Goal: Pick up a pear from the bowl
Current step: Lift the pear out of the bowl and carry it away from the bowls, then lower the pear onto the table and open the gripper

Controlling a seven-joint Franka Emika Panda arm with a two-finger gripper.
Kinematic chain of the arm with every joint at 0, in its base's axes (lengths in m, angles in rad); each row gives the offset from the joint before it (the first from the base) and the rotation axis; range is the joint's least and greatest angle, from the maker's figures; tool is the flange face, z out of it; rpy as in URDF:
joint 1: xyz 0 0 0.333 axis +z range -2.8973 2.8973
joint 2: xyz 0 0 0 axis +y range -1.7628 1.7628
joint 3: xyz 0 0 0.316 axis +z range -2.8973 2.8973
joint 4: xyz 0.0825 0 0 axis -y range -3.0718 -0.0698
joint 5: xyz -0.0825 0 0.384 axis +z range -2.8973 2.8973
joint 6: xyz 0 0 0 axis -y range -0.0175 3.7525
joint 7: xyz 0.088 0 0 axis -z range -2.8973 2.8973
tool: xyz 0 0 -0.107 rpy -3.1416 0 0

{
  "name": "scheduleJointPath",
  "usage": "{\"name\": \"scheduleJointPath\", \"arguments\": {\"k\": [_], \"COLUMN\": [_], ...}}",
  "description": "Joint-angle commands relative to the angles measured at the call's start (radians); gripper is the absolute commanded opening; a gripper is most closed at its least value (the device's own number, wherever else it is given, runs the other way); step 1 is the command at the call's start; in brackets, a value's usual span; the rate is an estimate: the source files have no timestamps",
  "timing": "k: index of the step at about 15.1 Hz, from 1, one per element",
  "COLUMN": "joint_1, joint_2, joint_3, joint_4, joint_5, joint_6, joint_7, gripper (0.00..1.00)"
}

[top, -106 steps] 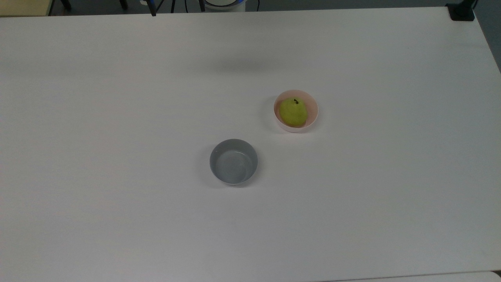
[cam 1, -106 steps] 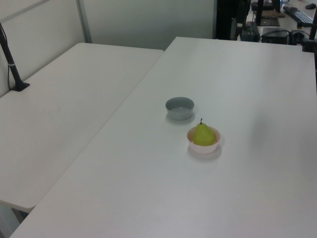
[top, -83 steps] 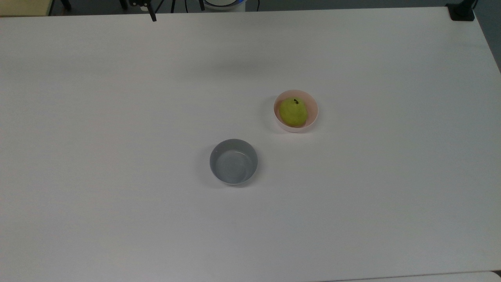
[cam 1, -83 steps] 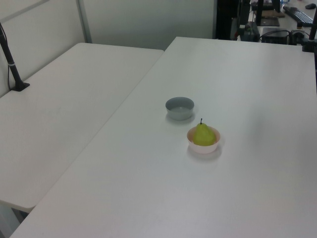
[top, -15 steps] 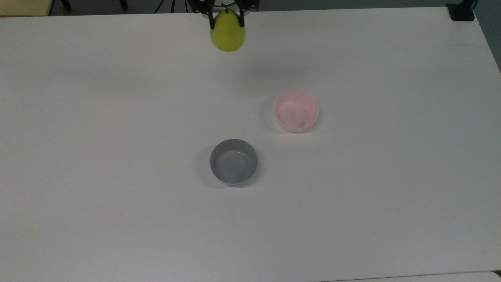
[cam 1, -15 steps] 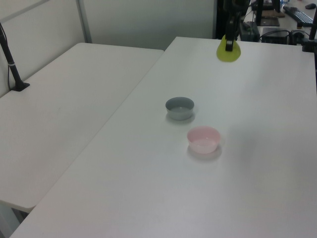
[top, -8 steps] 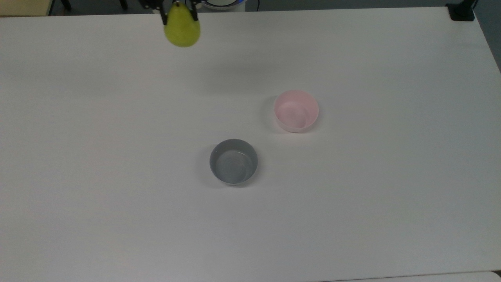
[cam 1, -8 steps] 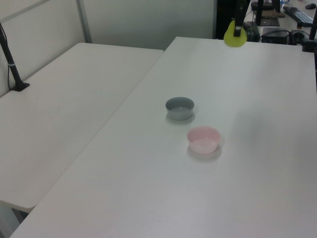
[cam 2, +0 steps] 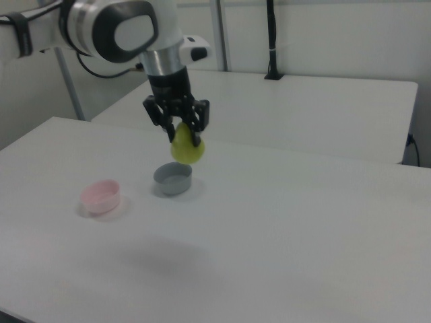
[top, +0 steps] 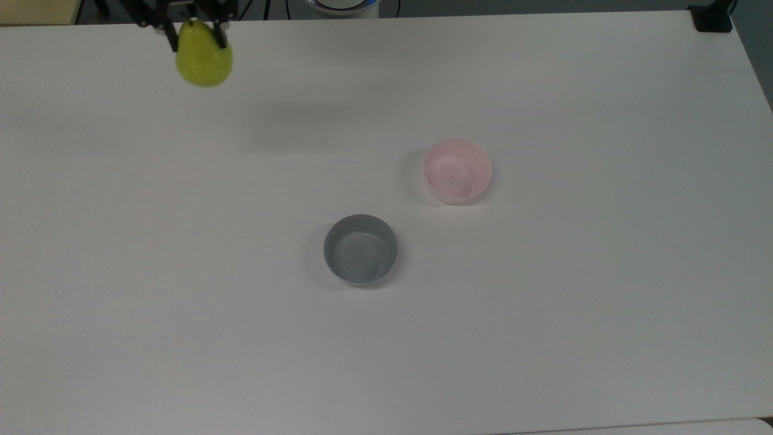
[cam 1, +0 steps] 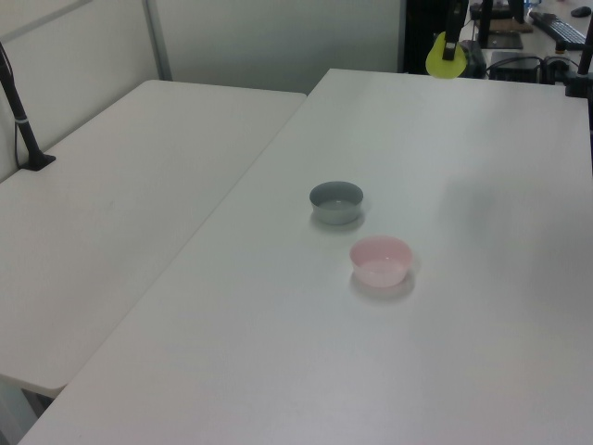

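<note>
The yellow-green pear (top: pixel 204 61) hangs high above the table at the top view's upper left, with my gripper (top: pixel 194 36) shut on its upper part. In the right view the gripper (cam 2: pixel 182 138) holds the pear (cam 2: pixel 186 149) well above the table, in front of the grey bowl. The left view has the pear (cam 1: pixel 445 61) near the top edge, with a dark finger (cam 1: pixel 451 44) across it. The pale pink bowl (top: pixel 456 170) stands with nothing in it right of the table's middle, also at the right view's left (cam 2: pixel 101 195) and in the left view (cam 1: pixel 381 260).
A grey bowl (top: pixel 360 249) sits with nothing in it near the table's middle, below and left of the pink bowl in the top view. A black post base (top: pixel 712 18) stands at the top view's upper right corner. A second white table (cam 1: pixel 120 185) adjoins on the left view's left.
The pear has left the pink bowl and is held in the gripper. Over the last second it has been carried leftward along the far edge in the top view.
</note>
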Motion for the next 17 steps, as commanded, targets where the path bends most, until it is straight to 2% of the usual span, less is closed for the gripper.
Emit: {"name": "scheduleJointPath", "arguments": {"k": [1, 6, 12, 17], "joint_1": [-0.027, -0.072, -0.121, -0.119], "joint_2": [0.069, 0.170, 0.274, 0.354], "joint_3": [-0.020, -0.021, -0.020, -0.020], "joint_4": [-0.012, -0.014, -0.057, -0.055], "joint_5": [-0.012, -0.012, -0.004, 0.002], "joint_6": [0.107, 0.170, 0.325, 0.396], "joint_7": [-0.024, -0.087, -0.139, -0.137], "gripper": [0.00, 0.00, 0.00, 0.00]}}
